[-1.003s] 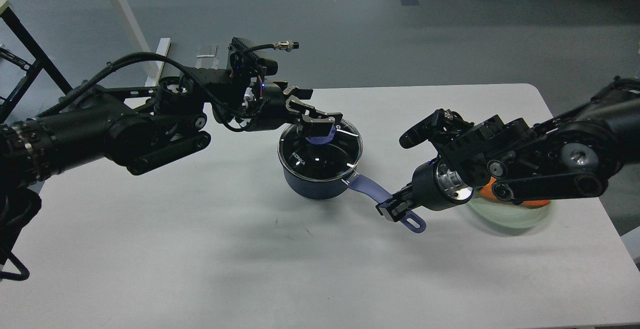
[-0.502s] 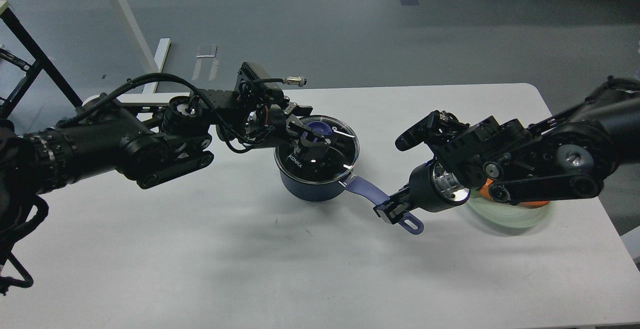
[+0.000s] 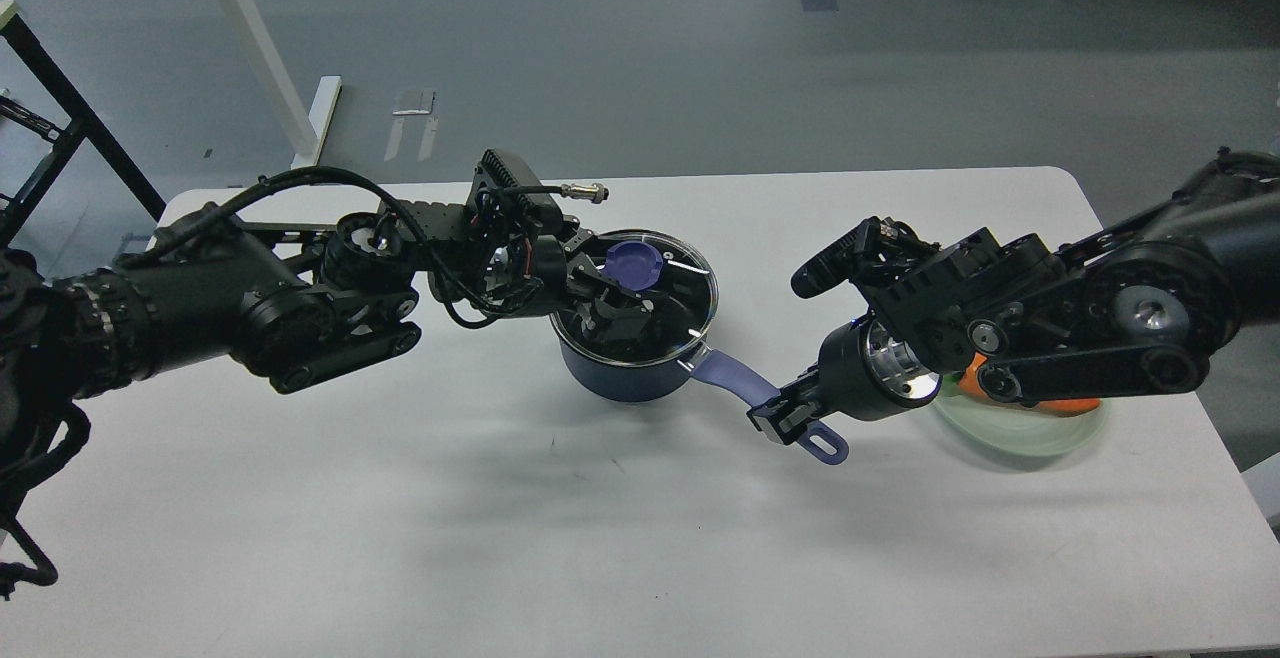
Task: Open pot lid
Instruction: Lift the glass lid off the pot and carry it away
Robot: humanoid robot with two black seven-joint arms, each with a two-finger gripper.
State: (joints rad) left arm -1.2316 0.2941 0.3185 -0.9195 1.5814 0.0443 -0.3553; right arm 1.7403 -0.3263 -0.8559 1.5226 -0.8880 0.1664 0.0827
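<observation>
The left gripper (image 3: pixel 608 290) has come down a little more since half a second ago and now sits low over the lid (image 3: pixel 640 293), just beside the blue knob (image 3: pixel 634 264) on its near side. One second ago it was hanging above the knob with the fingers around it; now the knob shows free and round, and the dark fingers lie against the glass, mixed with their own reflection, so I cannot tell if the jaws are spread or closing on the knob. The lid is still flat on the pot (image 3: pixel 628 368), which stands in the middle of the table (image 3: pixel 400 498) and has not moved. The right gripper (image 3: pixel 786 416) stays pressed on the handle (image 3: pixel 740 385), near its far end with the ring, and keeps the pot steady. The green plate (image 3: pixel 1040 428) with something orange is behind the right arm, apart from the pot. In my opinion the lift has not begun: the left gripper is still finding its hold, and it needs a firm pinch on the knob before it pulls up.
</observation>
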